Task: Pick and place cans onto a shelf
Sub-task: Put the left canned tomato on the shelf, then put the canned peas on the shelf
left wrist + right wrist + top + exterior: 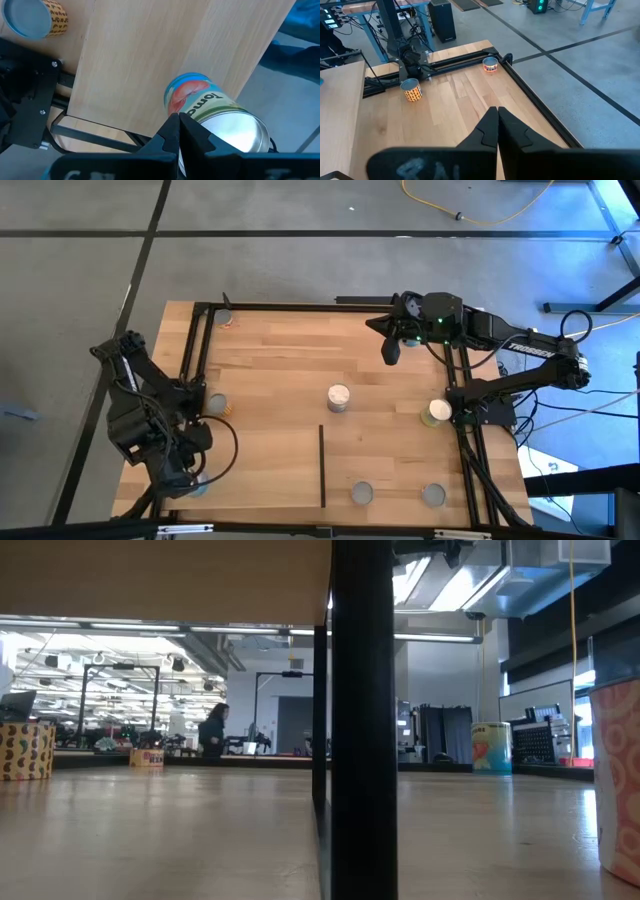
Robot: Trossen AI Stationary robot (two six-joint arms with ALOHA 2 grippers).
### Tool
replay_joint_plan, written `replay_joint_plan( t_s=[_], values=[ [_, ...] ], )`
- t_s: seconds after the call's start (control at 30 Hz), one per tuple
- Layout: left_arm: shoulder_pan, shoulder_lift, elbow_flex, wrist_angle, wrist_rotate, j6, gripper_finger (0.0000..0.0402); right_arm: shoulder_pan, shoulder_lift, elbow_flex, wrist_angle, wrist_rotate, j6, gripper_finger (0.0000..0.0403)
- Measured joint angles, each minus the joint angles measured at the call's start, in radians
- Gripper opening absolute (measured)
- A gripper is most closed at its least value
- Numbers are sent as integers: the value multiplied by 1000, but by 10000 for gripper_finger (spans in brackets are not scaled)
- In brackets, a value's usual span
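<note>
Claws on both arms are pressed shut, and neither holds anything.

The left claw point(178, 131) hangs low over the near-left corner of the planked wooden counter point(280, 370). Its two dark fingers meet tip to tip. Just beyond those tips, close but seemingly not gripped, is a tomato-labelled can with a blue rim and a shiny grey metal end point(212, 112). It sits at the edge of the flat pale-wood shelf panel point(150, 60); I cannot tell whether it stands upright or is tipped. On the counter below, off the panel's edge, well apart from this claw, a yellow-labelled can with a pale blue top point(30, 19) stands beside the black metal frame point(30, 100).

The right claw point(390, 352) hovers over the far-right part of the counter, fingers together, with bare wood under it. The nearest can to it is a blue one partly hidden under the arm's wrist; a cream-topped can point(339, 397) stands alone mid-counter. A second cream-topped can with a yellowish side point(437, 412) stands at the right edge by the right arm's base. Its wrist camera looks across at an orange-labelled grey-topped can point(411, 90) and a red-labelled can in the frame's far corner point(490, 65), both well apart from it.

Two grey-topped cans point(362, 494) point(433, 495) stand along the near edge, right of a thin black strip point(322, 465).
</note>
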Motion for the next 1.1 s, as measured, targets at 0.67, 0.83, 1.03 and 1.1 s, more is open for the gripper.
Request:
replay_joint_plan(
  t_s=[0.67, 0.83, 1.03, 1.1],
  values=[
    [96, 0, 61, 0, -291, 241, 0, 0, 0, 0, 0, 0, -52, 4],
    [178, -7, 61, 0, -442, 297, 0, 0, -1, 82, -151, 7, -54, 4],
    [279, -38, 63, 0, -730, 333, 0, 2, -2, 249, -439, 18, -99, 4],
    [315, -46, 63, 0, -786, 351, 0, 5, -1, 290, -526, 18, -110, 4]
  ],
)
